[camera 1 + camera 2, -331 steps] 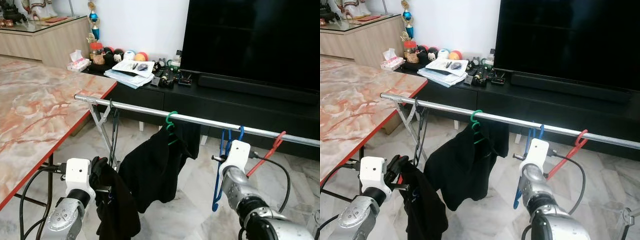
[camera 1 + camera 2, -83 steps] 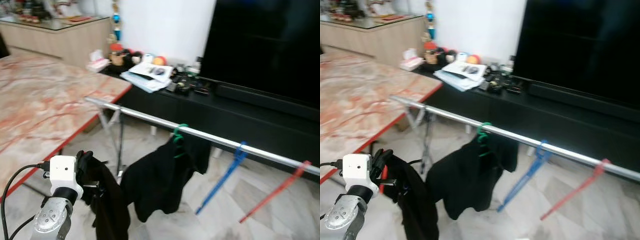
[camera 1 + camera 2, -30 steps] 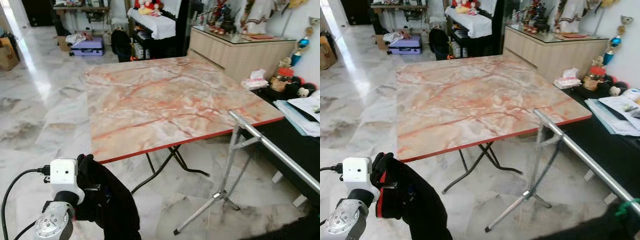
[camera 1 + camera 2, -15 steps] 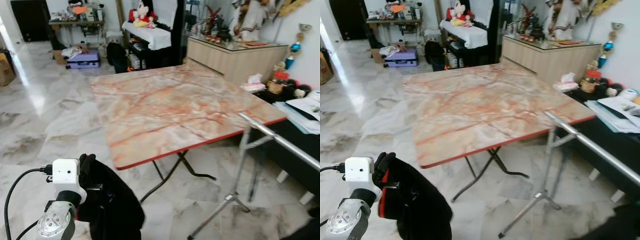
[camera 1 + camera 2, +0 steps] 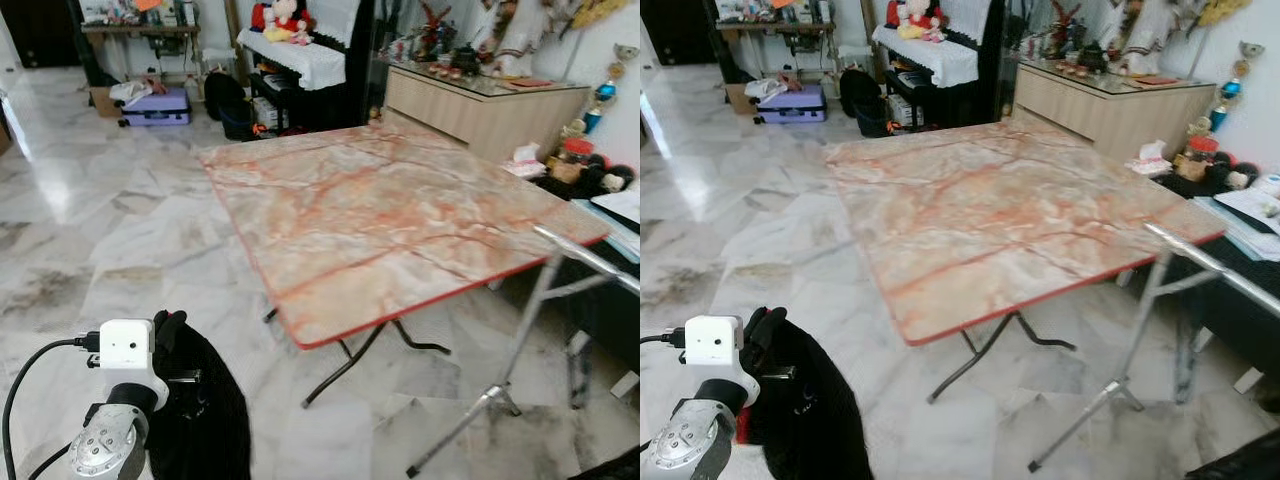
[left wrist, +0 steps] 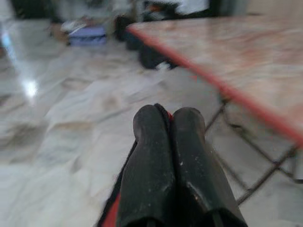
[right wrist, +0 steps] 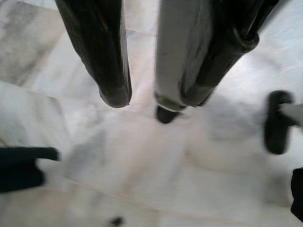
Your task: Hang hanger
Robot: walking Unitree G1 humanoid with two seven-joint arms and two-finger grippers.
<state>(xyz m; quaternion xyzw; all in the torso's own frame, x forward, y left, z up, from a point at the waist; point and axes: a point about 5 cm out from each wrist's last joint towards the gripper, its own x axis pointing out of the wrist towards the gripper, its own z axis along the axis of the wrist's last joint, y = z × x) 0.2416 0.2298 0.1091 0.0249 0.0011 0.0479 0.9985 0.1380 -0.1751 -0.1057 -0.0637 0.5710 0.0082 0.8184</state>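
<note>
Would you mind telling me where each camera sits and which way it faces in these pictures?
Left eye view: on the head, looking forward and down at the marble table and rack rail; the left gripper holds a black garment.
Right eye view: beside it, same scene, slightly offset.
Left wrist view: along the closed fingers toward the table's red edge.
Right wrist view: the right gripper hangs open, facing down at the floor.
Both eye views share table, rail and garment.

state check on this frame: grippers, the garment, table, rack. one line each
left gripper: shut on a red hanger, low at the robot's left
black garment: draped from the left gripper, hanging down
red hanger: mostly covered by the garment
right gripper: open, holding nothing, pointing at the floor
marble table: standing, legs unfolded
clothes rack: standing right of the table
</note>
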